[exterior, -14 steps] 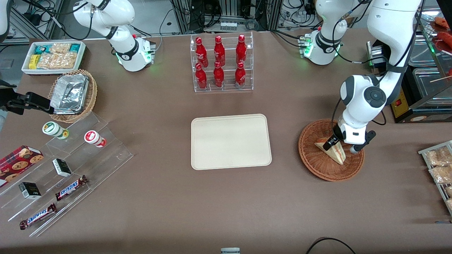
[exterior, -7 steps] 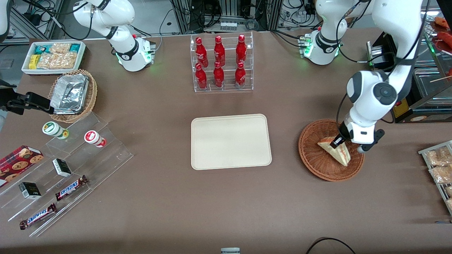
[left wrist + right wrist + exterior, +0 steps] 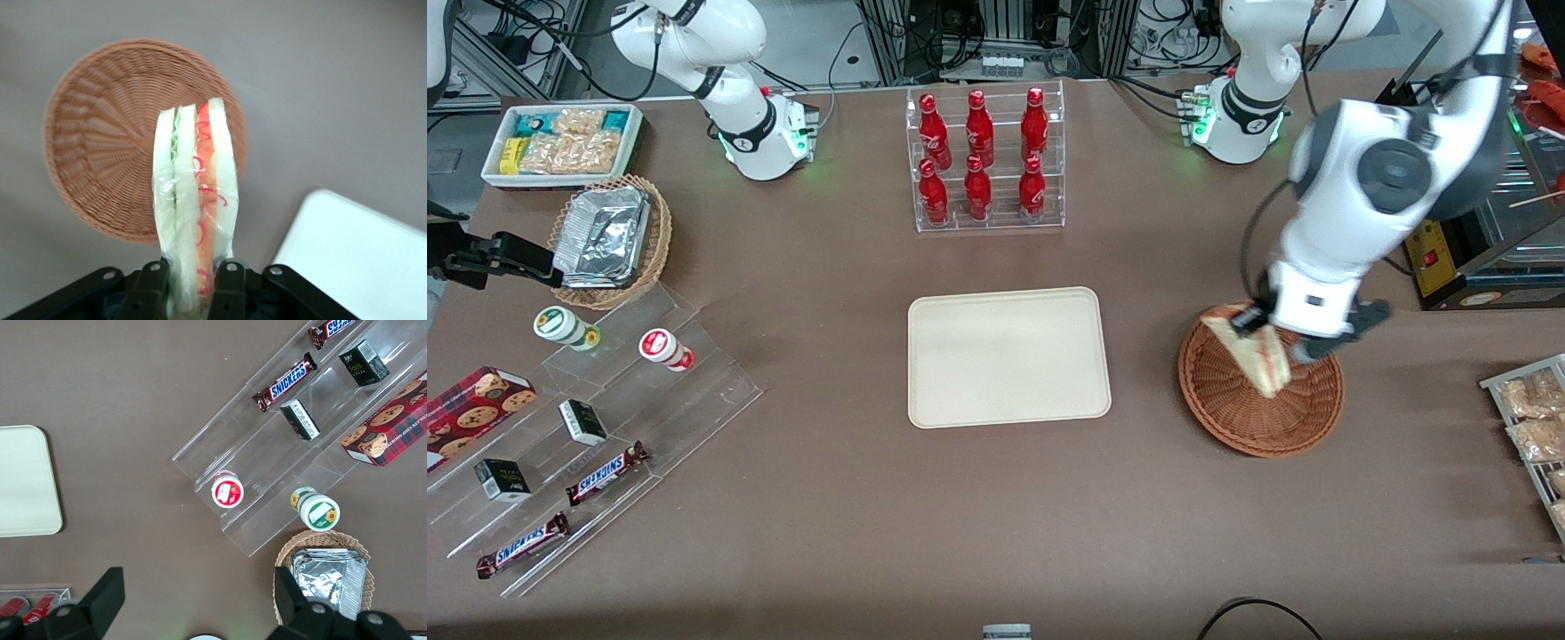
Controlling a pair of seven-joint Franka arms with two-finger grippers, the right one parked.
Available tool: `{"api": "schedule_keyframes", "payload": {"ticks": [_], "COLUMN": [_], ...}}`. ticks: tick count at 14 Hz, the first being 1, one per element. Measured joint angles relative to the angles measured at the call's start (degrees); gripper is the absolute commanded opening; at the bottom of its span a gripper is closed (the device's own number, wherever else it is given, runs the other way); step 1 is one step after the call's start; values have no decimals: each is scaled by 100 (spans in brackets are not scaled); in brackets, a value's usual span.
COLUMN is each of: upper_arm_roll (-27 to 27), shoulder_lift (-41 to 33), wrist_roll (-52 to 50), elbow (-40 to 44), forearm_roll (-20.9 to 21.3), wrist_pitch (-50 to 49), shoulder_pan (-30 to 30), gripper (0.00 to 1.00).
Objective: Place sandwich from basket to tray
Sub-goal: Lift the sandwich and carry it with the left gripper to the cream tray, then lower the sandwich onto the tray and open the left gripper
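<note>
The sandwich (image 3: 1249, 349), a wrapped white-bread wedge with a red-orange and green filling stripe (image 3: 200, 193), hangs in the air above the reddish-brown wicker basket (image 3: 1232, 409). My left gripper (image 3: 1272, 336) is shut on its thick end, one finger (image 3: 228, 283) pressing each bread face. In the wrist view the basket (image 3: 100, 147) lies well below the sandwich with nothing in it. The cream-beige tray (image 3: 1008, 356) sits bare at the table's middle, toward the parked arm from the basket; its corner (image 3: 360, 253) shows in the wrist view.
A clear rack of red bottles (image 3: 984, 160) stands farther from the front camera than the tray. A metal display case (image 3: 1494, 222) and a rack of snack bags (image 3: 1534, 418) flank the basket at the working arm's end. Stepped acrylic shelves (image 3: 605, 418) lie at the parked arm's end.
My left gripper has risen with the sandwich, lifting it out of the basket, and has shifted a little toward the tray. The arm's wrist now sits higher.
</note>
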Motion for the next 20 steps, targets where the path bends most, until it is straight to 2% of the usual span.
{"api": "schedule_keyframes", "payload": {"ticks": [5,10,15,20], "upper_arm_roll": [-60,-59,-51,-47], "shoulder_lift": [558,1925,2979,3494], "wrist_roll": [-72,-310,-346,-539], "elbow": [411,1569,2079,2354], "forearm_roll": [31,38,90,536], "wrist_pitch": [18,67,855,960], "shoulder_pan": [-1300,-2212,-2650,-2764], "gripper": [0,0,0,0]}}
